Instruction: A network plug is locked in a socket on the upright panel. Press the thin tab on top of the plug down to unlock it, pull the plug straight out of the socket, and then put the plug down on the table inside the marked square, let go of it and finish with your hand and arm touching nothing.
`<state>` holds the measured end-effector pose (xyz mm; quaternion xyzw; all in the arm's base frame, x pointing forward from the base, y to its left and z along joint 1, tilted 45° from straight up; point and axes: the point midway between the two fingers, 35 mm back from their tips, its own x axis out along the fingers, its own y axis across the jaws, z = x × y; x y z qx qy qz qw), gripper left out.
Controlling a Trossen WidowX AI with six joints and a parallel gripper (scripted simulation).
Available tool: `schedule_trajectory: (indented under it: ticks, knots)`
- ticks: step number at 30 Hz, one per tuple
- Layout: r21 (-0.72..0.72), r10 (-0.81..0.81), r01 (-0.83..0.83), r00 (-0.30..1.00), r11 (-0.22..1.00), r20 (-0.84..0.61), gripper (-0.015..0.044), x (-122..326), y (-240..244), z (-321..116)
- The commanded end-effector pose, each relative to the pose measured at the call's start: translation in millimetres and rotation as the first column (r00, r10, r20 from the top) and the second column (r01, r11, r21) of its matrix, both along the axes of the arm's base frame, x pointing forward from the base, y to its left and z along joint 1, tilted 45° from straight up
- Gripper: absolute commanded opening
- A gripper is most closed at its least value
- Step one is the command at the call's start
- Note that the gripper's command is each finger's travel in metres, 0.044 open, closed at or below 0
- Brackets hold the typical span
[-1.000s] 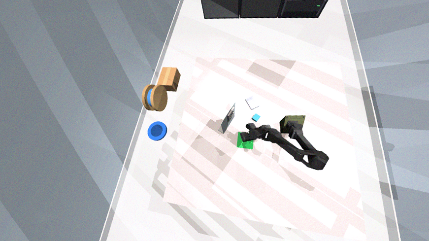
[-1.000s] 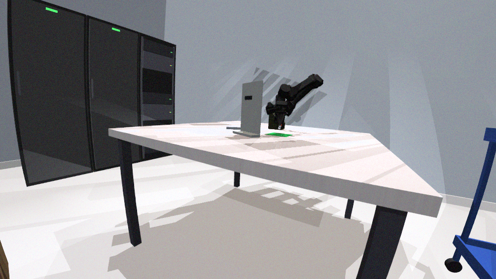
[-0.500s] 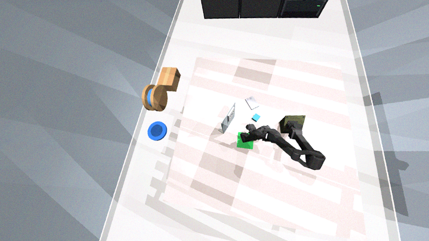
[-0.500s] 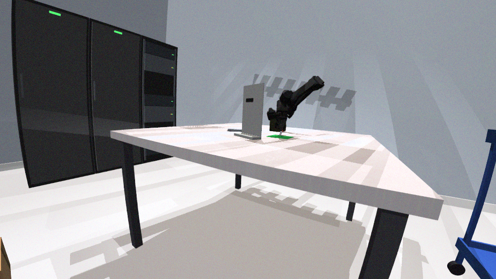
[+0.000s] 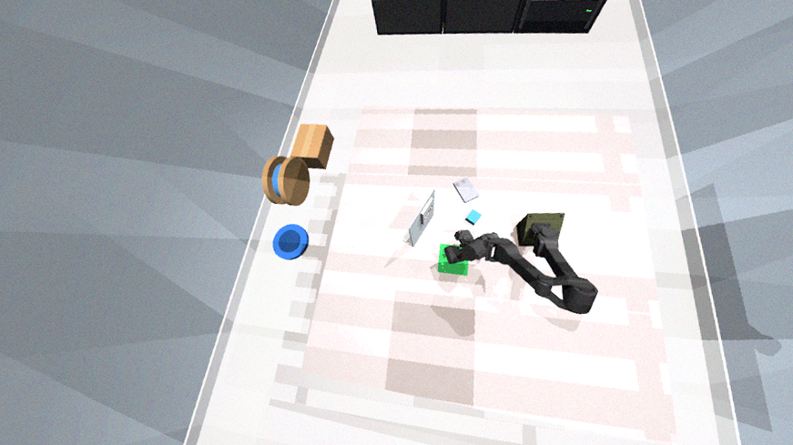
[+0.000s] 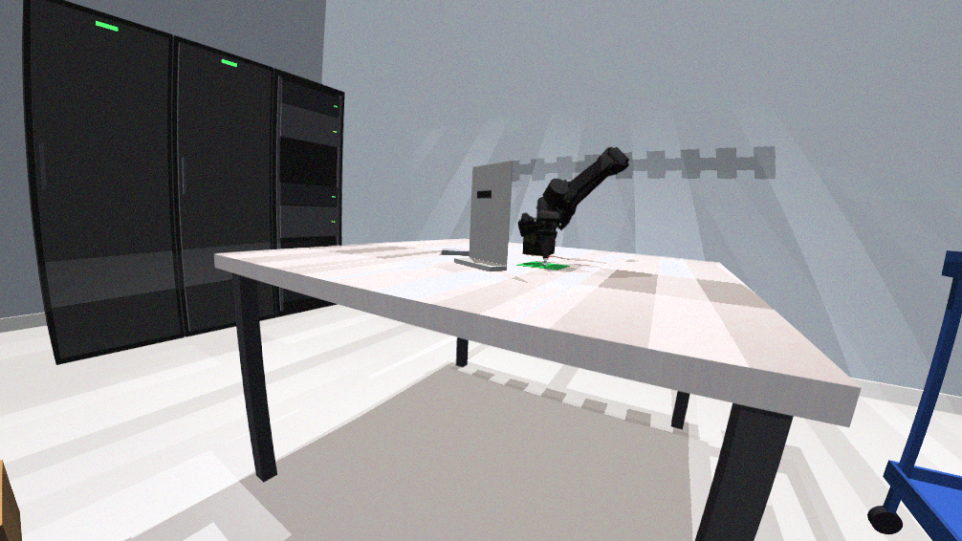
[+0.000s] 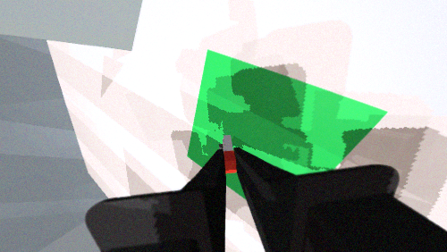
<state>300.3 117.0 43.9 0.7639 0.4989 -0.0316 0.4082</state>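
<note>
The small plug [image 7: 230,163] [image 6: 546,260], red with a grey end, is between the fingertips of my gripper [image 7: 228,154] [image 6: 545,254]. The gripper is shut on it and points down. The plug is out of the socket [image 5: 427,210] and over the green marked square [image 5: 456,269] [image 6: 526,265] [image 7: 331,121], very low; whether it touches the table cannot be told. In the wrist view it shows over the square's lower left part. The upright grey panel [image 5: 415,229] [image 6: 490,228] [image 7: 67,20] stands beside the square, apart from the gripper. The plug's tab cannot be made out.
A small cyan block [image 5: 473,217] and a flat light grey plate [image 5: 465,190] lie on the table beyond the gripper. The arm's olive base [image 5: 553,220] stands to the right in the top view. The panel's foot [image 6: 478,265] lies close to the square.
</note>
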Motion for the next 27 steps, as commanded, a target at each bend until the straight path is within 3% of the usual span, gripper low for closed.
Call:
schedule_trajectory:
  ticks: [1,7,13,27]
  knots:
    - [0.0,-0.004,0.004,1.0,1.0,-0.006,0.0,-0.2,1.7,-1.8]
    - [0.0,0.0,0.0,1.0,1.0,0.0,0.0,0.1,0.4,-0.2]
    - [0.0,0.0,0.0,1.0,1.0,0.0,0.0156,0.1,0.4,-0.2]
    - [-0.002,-0.001,0.001,1.0,1.0,-0.003,0.0156,-4.4,-7.7,3.7]
